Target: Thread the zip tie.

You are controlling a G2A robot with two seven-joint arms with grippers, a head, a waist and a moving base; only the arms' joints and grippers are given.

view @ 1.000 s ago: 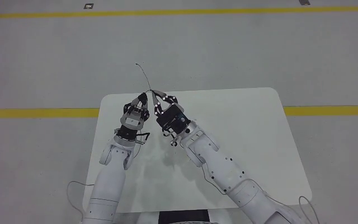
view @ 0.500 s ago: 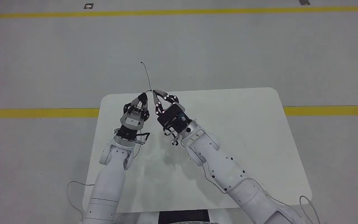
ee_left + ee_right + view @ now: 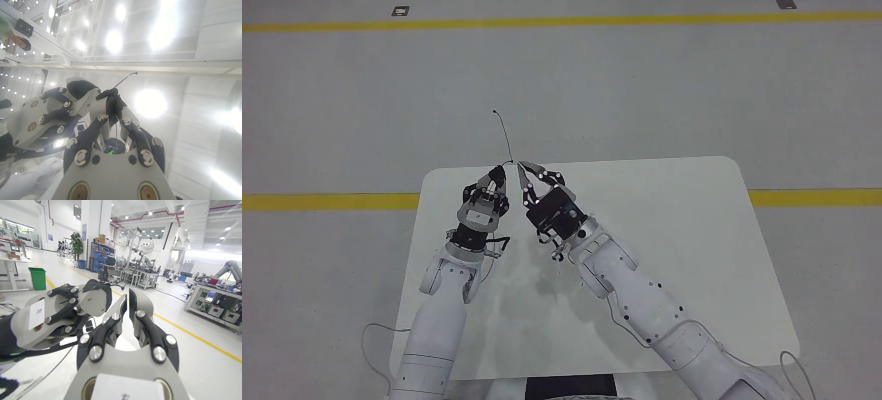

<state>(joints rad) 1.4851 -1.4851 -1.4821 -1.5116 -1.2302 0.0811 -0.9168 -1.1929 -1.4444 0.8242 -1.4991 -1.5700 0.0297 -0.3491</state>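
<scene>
The thin black zip tie [image 3: 502,135] stands up over the table's far left edge, its free end in the air. My left gripper [image 3: 504,172] is shut on its lower part. In the left wrist view the black pads [image 3: 111,106] pinch the tie [image 3: 124,77], and a strand hangs down between the fingers. My right gripper [image 3: 524,167] sits right beside the left one, tips almost touching it. In the right wrist view its fingers [image 3: 128,294] stand a narrow gap apart with nothing between them, and the tie's bend [image 3: 122,287] is just above one fingertip.
Both arms are raised over the far left part of the white table [image 3: 692,230]. Grey floor with yellow lines [image 3: 822,198] lies beyond the table's edge. Benches and a green bin [image 3: 37,278] stand far off in the room.
The zip tie's free end has swung a little to the right and now stands straighter. The right gripper has shifted slightly to the right. The left arm has kept still.
</scene>
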